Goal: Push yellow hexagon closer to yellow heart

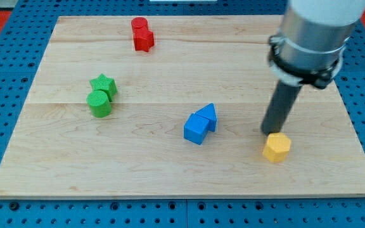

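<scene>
The yellow hexagon [276, 147] lies near the board's lower right. My tip [269, 132] stands just above it in the view, at its upper left edge, touching or nearly touching it. The arm's grey body hangs over the upper right of the board and hides what lies under it. No yellow heart shows in this view.
Two blue blocks [201, 123] sit together at the board's centre, left of my tip. A green star [103, 83] and green cylinder [99, 103] sit at the left. Two red blocks [142, 34] sit at the top. The wooden board [170, 171] lies on a blue pegboard.
</scene>
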`<state>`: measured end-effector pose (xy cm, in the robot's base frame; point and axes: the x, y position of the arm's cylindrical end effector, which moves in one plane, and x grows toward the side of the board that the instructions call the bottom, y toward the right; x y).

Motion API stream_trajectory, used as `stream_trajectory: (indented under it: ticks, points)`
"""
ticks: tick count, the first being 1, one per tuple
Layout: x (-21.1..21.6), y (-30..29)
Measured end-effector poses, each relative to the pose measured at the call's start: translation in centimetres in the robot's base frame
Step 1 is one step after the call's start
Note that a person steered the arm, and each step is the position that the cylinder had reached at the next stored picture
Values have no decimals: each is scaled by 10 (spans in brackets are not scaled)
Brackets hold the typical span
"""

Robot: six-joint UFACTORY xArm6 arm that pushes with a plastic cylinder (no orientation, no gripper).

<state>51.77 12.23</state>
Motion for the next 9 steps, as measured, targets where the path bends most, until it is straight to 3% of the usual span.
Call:
stream_trajectory:
  ticks: [1,2,3,6,9]
  points:
    - [12,-41]
    - [46,-37]
    - [55,0]
    - [0,68]
    - [-57,68]
